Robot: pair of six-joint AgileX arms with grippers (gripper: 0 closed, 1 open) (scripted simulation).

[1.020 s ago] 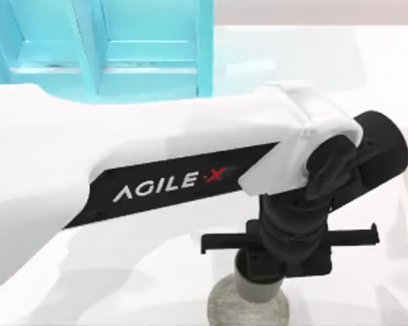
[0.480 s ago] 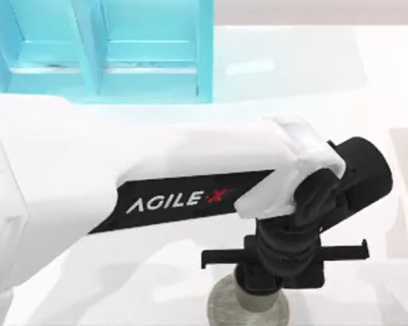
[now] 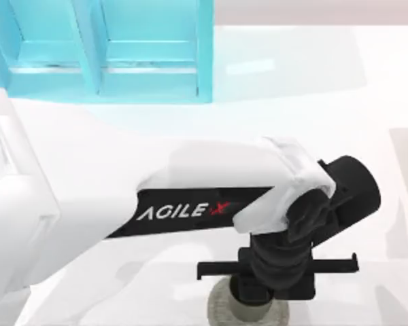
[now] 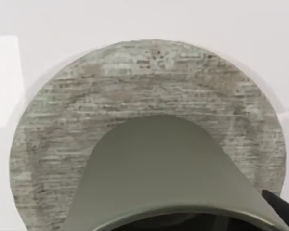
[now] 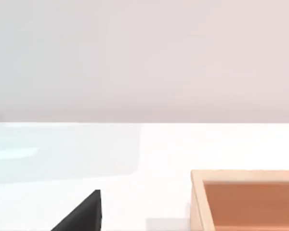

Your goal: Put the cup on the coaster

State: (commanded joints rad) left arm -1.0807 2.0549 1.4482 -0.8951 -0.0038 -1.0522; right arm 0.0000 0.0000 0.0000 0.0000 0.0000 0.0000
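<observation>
Looking at the bottom centre of the top view, you find the left pincer (image 3: pixel 258 299) over the cup (image 3: pixel 253 311), which stands on the coaster (image 3: pixel 219 307) so it sits centred; whether it pinches, you cannot tell.

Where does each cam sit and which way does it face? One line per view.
Top view: above the table, looking down; my white left arm reaches in from the left, its left claw over the small olive-grey cylindrical cup and the flat round speckled grey stone coaster.
Left wrist view: on the left wrist, looking down the cup onto the coaster.
Right wrist view: on the right wrist, facing level across the white table past an orange wooden box.
Shared: top and left wrist views both show cup and coaster.
</observation>
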